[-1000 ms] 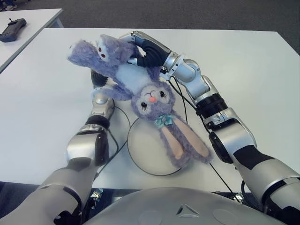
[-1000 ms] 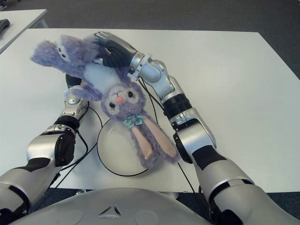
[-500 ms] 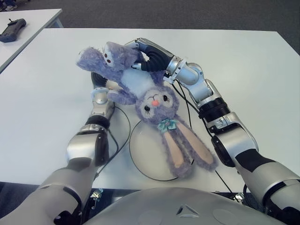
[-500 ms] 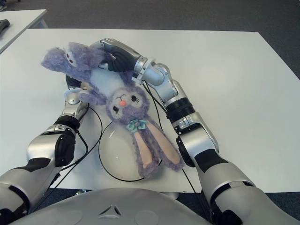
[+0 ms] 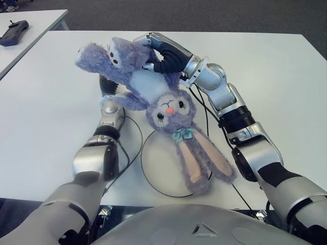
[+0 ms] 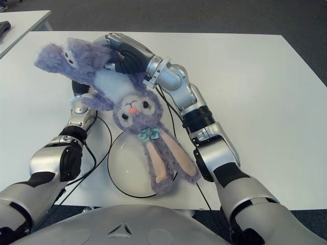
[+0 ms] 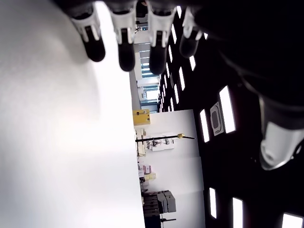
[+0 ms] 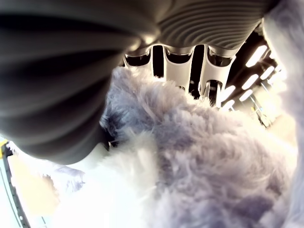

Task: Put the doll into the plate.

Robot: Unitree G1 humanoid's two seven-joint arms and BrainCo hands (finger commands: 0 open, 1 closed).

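Your right hand (image 5: 161,53) was clamped on the doll (image 5: 153,97) at its lower body, fingers (image 8: 183,59) curled into the purple fur. The doll hung head down, held off the bench (image 5: 46,112), its face toward the camera and its feet up by the hand. Its long ears drooped over the round white plate (image 5: 156,168) near the front edge of the bench; whether the ear tips touched the plate could not be told. Your left hand (image 5: 107,89) sat just left of the doll, mostly hidden behind it. Its fingers (image 7: 126,40) were extended above the white bench, holding nothing. A dark handheld device (image 5: 13,31) lay on a second bench at far left.
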